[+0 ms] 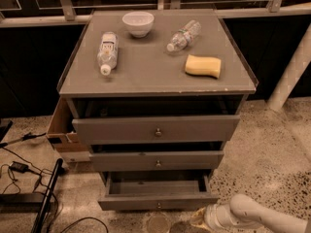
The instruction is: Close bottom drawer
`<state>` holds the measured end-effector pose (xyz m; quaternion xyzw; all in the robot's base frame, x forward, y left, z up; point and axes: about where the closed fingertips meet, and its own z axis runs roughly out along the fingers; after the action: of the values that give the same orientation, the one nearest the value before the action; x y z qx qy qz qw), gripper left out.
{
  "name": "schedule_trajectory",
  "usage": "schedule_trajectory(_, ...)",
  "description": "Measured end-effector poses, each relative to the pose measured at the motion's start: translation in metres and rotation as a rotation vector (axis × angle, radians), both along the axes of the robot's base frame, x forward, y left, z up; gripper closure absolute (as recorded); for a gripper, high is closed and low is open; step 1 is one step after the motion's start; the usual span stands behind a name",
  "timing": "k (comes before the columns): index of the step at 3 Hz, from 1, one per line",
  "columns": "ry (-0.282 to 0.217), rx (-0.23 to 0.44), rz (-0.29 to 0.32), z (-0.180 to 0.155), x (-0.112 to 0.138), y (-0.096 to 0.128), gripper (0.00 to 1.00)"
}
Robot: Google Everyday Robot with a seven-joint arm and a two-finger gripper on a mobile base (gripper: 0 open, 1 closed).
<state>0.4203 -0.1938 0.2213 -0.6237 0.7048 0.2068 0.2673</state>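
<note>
Camera view: open bottom drawer (pixel 158 201) sits just beside the gripper (pixel 198 220); its grip cannot be told

Bottom drawer (pixel 146 201): grey wood, narrowest front of three, pulled well out and level, its inside showing, small round metal knob at front centre. Tool (pixel 198 219) sits low, just beside the front's right end.

Floor (pixel 121 218) seemingly open between low claw (pixel 198 218) and bottom drawer (pixel 158 202) front

Grey cabinet top (pixel 146 69) with white bowl (pixel 138 23), labelled bottle (pixel 108 51), clear bottle (pixel 183 35), yellow sponge (pixel 203 65); gripper (pixel 198 218) low over speckled floor (pixel 272 144).
</note>
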Motion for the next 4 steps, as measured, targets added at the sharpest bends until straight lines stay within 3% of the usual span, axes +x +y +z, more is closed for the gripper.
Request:
schedule_trajectory(1,-0.136,-0.007,-0.004,-0.019,0.009,0.0,1.0)
schedule_trajectory(2,-0.225,-0.009,0.002,-0.05,0.023,0.006,1.0)
schedule_trajectory(3,-0.225,-0.009,0.001,-0.05,0.023,0.006,1.0)
schedule_trajectory(4,-0.263,-0.006,-0.034,-0.063,0.024,0.002,1.0)
